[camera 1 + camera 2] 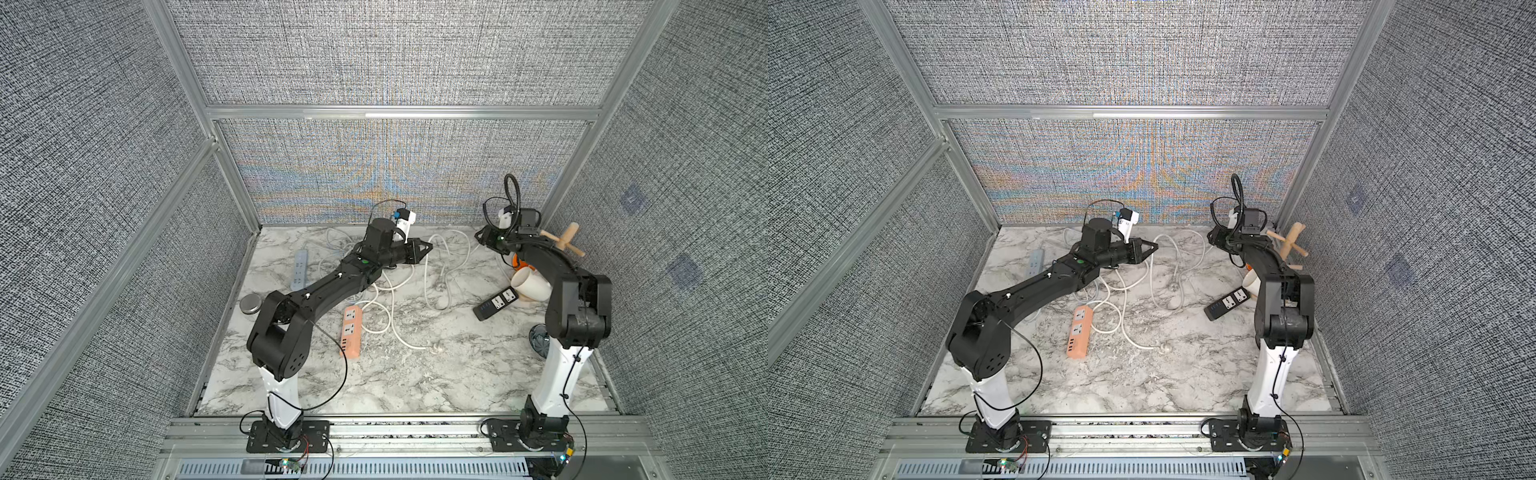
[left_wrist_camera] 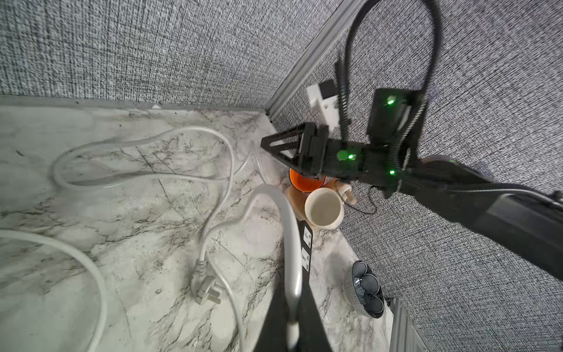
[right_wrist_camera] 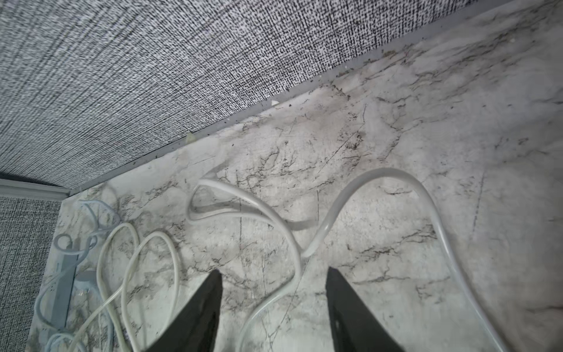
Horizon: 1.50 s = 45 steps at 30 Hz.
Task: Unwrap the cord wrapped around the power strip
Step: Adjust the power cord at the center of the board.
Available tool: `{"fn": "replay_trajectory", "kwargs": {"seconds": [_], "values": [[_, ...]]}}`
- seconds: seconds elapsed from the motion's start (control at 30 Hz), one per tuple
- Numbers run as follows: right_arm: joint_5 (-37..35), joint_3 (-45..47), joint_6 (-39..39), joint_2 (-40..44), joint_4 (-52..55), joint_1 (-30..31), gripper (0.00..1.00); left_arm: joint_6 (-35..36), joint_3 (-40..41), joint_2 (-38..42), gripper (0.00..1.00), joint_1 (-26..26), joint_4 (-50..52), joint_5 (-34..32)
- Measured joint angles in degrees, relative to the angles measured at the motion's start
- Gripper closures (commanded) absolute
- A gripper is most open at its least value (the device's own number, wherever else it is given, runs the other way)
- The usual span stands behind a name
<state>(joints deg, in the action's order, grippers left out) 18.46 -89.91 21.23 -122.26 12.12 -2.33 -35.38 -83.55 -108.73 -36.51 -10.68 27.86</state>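
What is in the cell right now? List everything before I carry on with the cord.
orange power strip: one, orange, middle, near the left arm.
grey power strip: one, pale grey, far left.
black power strip: one, black, right side.
white cord: several lengths, white, looped across middle and back.
plugs: two, white, middle.
cup: one, cream, on its side, right.
orange object: one, partly hidden behind the cup.
wooden peg stand: one, tan, back right corner.
round tin: one, silver, left edge.
mesh bowl: one, dark, right edge.
left gripper: black, shut on a white cord, back middle.
right gripper: black, open, empty, back right.
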Motion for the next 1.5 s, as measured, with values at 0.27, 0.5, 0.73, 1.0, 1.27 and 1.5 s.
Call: {"fn": "replay_trajectory", "kwargs": {"seconds": [0.27, 0.5, 0.73, 1.0, 1.27, 1.5], "values": [[2.1, 12.63, -3.04, 13.6, 2.43, 0.76, 0.37, -0.24, -0.04, -4.9, 1.0, -3.23, -0.26, -0.24], [5.73, 32.04, -1.27, 24.17, -0.79, 2.38, 0.43, 0.39, 2.23, -5.31, 1.0, -3.15, 1.81, -0.98], [2.86, 42.21, 0.72, 33.97, -4.79, 3.78, 0.43, 0.96, 3.65, -8.37, 0.79, -2.34, 7.82, -6.75], [0.02, 48.37, -0.39, 41.18, -9.09, 3.37, 0.39, 2.62, 1.64, -13.14, 0.64, -2.08, 10.78, -10.95], [0.17, 53.2, -2.27, 48.68, -14.75, 3.32, 0.32, 5.01, -1.55, -15.8, 0.3, -2.08, 11.17, -9.22], [-3.74, 49.03, -1.27, 46.62, -10.49, 3.21, 0.3, 5.09, -0.63, -17.46, 0.01, -2.14, 9.55, -6.56]]}}
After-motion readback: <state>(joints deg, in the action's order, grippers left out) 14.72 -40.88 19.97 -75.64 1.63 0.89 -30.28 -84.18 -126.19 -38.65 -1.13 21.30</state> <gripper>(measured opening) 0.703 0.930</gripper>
